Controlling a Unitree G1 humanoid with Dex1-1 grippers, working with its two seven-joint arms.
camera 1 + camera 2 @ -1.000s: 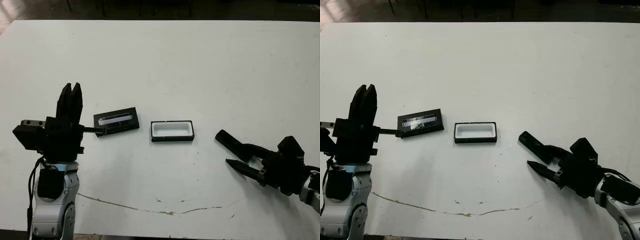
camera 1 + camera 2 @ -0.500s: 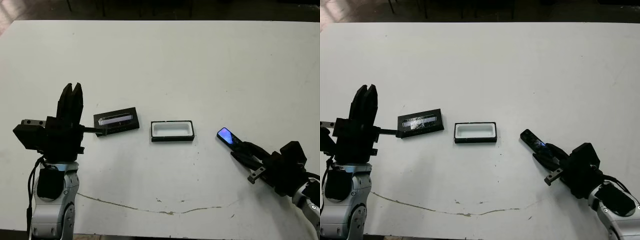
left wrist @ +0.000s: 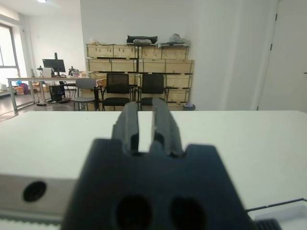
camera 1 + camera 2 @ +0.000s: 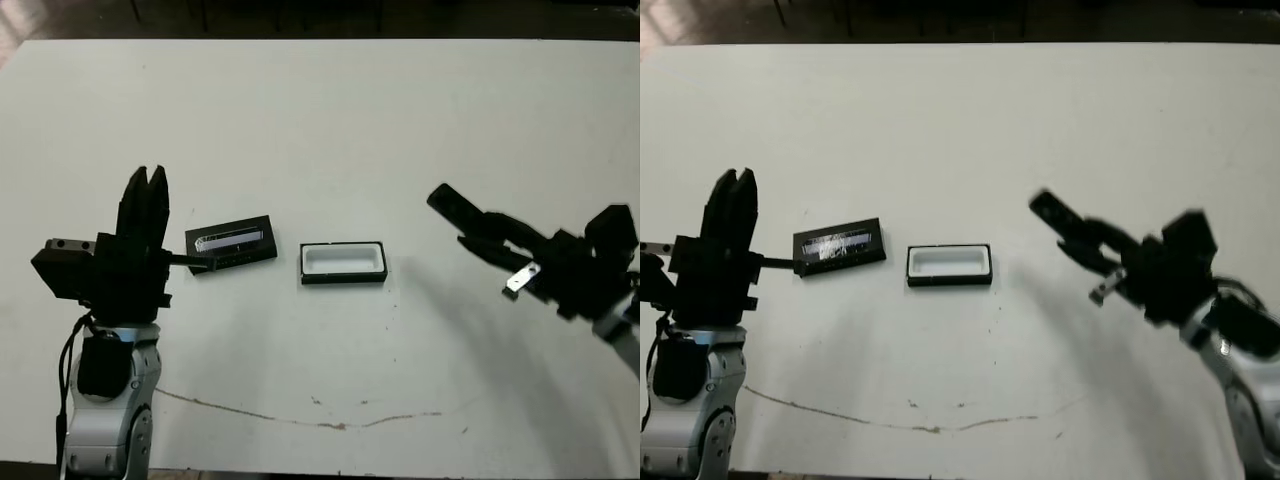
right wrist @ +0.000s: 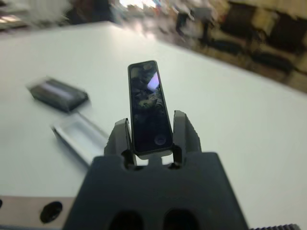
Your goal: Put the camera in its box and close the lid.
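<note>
The camera [image 5: 148,106], a slim black bar with a dark glossy face, is held above the table in my right gripper [image 4: 480,232], to the right of the box. The fingers [image 5: 186,132] are shut on its lower end and its free end [image 4: 447,202] points left and toward the far side. The box [image 4: 344,262], black-rimmed with white lining, lies open and empty at the table's middle. The lid [image 4: 232,240], a flat black panel with a silvery strip, lies just left of the box. My left gripper [image 4: 146,188] points toward the far side, left of the lid, fingers together and holding nothing.
A thin brown crack line [image 4: 330,422] runs across the white table [image 4: 330,120] near its front edge. Beyond the table's far side stand chairs [image 3: 134,86] and stacked boxes [image 3: 139,57].
My right gripper has shut on the camera and lifted it off the table, moving up and toward the far side. The left arm, box and lid have stayed put.
</note>
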